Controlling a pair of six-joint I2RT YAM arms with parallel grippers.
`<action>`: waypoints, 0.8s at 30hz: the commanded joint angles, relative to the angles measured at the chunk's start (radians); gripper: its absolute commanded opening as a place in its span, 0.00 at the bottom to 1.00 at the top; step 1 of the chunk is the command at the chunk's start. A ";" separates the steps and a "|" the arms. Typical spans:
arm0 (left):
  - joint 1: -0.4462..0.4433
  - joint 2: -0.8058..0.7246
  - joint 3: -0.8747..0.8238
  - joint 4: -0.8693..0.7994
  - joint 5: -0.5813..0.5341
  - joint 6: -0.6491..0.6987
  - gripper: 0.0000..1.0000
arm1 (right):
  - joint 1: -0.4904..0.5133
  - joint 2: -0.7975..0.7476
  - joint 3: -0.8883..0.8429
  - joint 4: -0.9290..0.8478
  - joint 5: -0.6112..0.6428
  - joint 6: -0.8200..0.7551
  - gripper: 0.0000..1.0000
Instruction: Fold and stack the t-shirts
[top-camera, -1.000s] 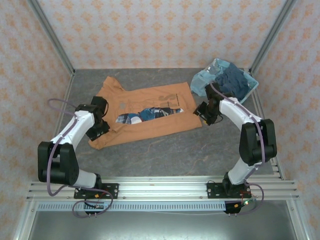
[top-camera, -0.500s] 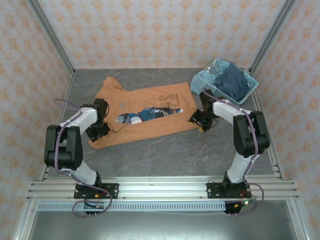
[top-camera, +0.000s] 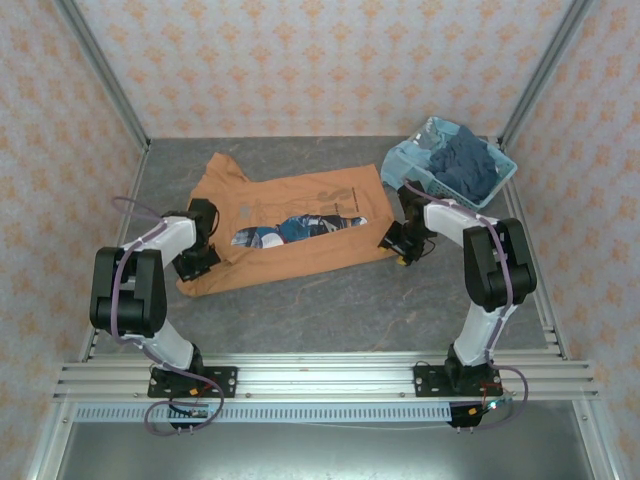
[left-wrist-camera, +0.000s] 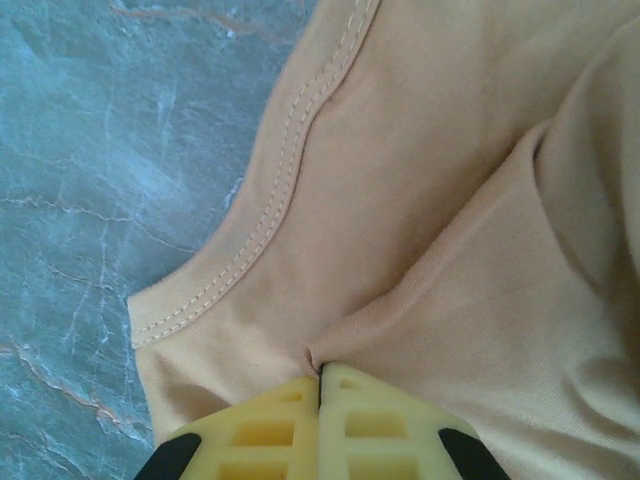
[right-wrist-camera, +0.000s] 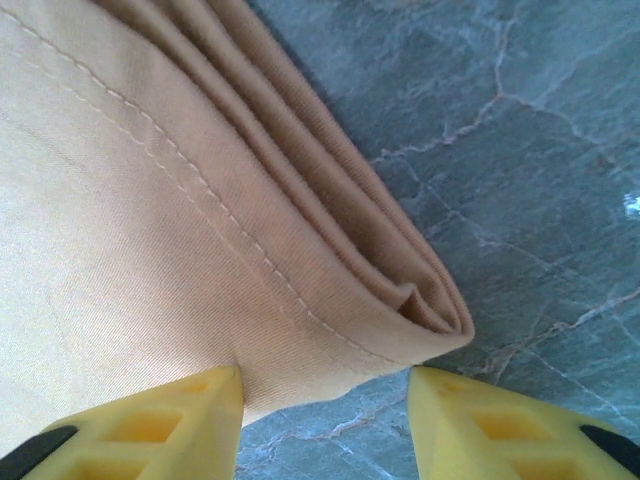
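The orange shirt (top-camera: 320, 255) lies spread and part-folded across the middle of the surface (top-camera: 350, 300). The left pincer (top-camera: 195, 258) is clamped shut on a small pucker of cloth just inside the shirt's near left hem. The right pincer (top-camera: 400, 250) is open, its jaws standing either side of the layered right corner. On the left, the pinch looks thin and may hold only the top layer, so a lift could peel that layer away or let the cloth slip out. On the right, the corner is not centred between the jaws, so closing could catch only some layers or nudge the fold aside. Unequal lifts would skew the fold. The left arm (top-camera: 125, 290) reaches out low, elbow bent, wrist tipped down onto the cloth. The right arm (top-camera: 490, 265) bends inward from its base, wrist low at the corner, near the basket (top-camera: 405, 160) of other shirts (top-camera: 465, 165).
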 joint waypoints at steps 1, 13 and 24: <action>0.010 0.012 0.061 -0.065 -0.092 0.034 0.00 | 0.000 0.019 -0.002 -0.014 0.045 -0.017 0.46; 0.017 0.014 0.156 -0.204 -0.208 0.018 0.51 | 0.000 -0.006 0.013 -0.028 0.070 -0.036 0.45; 0.236 -0.065 0.035 -0.119 0.091 -0.149 0.31 | 0.003 0.001 0.104 -0.030 0.066 -0.101 0.44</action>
